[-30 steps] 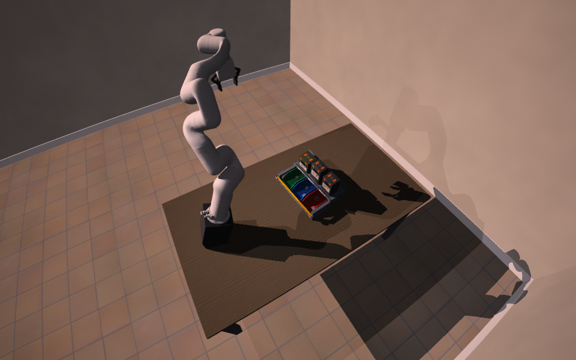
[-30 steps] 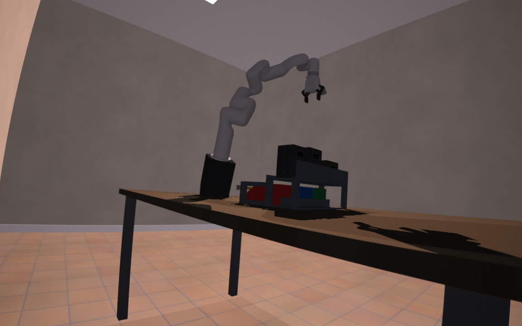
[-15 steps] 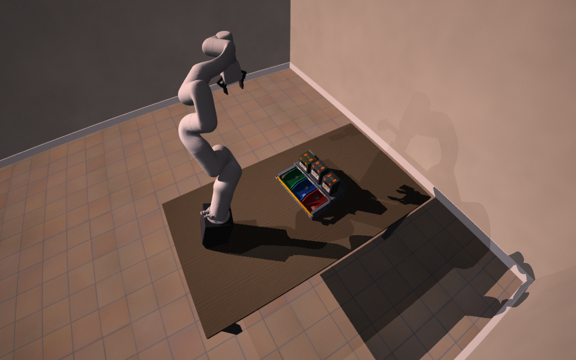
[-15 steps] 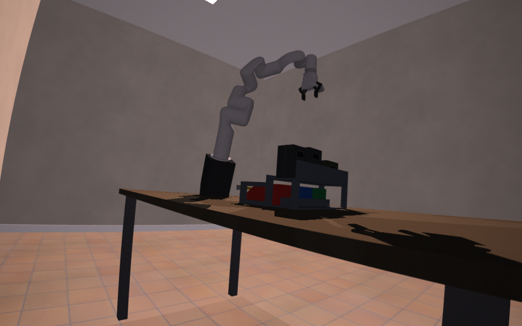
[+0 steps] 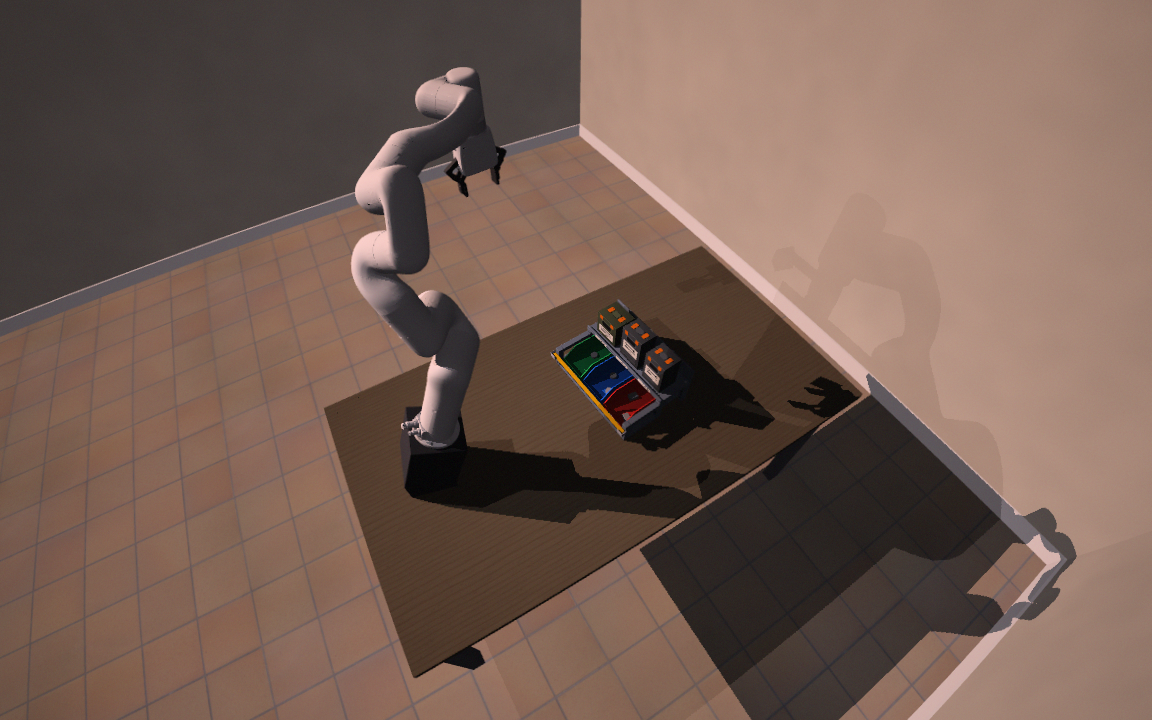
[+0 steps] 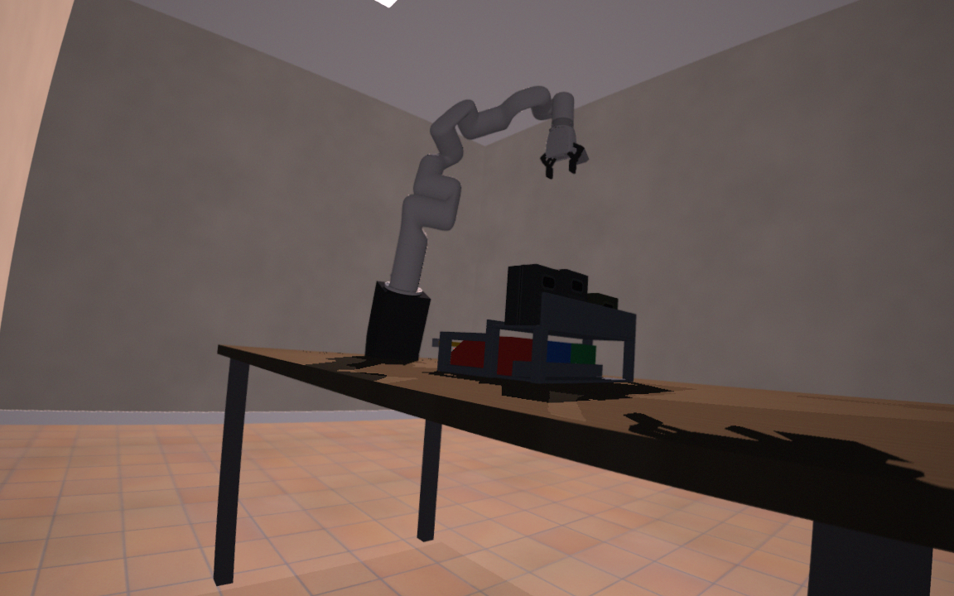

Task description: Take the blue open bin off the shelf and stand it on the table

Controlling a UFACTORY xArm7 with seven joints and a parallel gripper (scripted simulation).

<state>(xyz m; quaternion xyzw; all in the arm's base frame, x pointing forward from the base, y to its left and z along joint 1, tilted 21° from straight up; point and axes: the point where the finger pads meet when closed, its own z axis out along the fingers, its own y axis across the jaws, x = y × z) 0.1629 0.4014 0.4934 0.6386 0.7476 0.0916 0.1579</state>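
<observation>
The tool [image 5: 476, 175] hangs high in the air with its fingers spread wide and nothing between them, well above and apart from the shelf [image 5: 623, 432]. The arm [image 5: 392, 268] rises in a bent curve from a black pedestal [image 5: 433, 474] standing on the table [image 5: 473, 555].

The top view looks down into three open bins set side by side on the shelf's lower level: green [image 5: 582, 353], blue [image 5: 607, 377] in the middle, and red [image 5: 632, 402], each touching or just beside its neighbour. A small dark part lies in each, too small to tell more. A yellow strip [image 5: 580, 390] runs along the shelf's front edge. Behind the bins, three dark boxes [image 5: 637, 338] with orange marks stand in a row on the upper level.

The exterior view shows the shelf from the side instead: its posts [image 6: 627, 348] and top board, with the bins seen only as patches of colour through the frame, blue [image 6: 557, 352] between red [image 6: 469, 353] and green [image 6: 583, 353]. The bins' insides and the orange marks are hidden here; the boxes [image 6: 532, 292] read as plain black blocks. This view alone shows the table's legs [image 6: 229, 467].
</observation>
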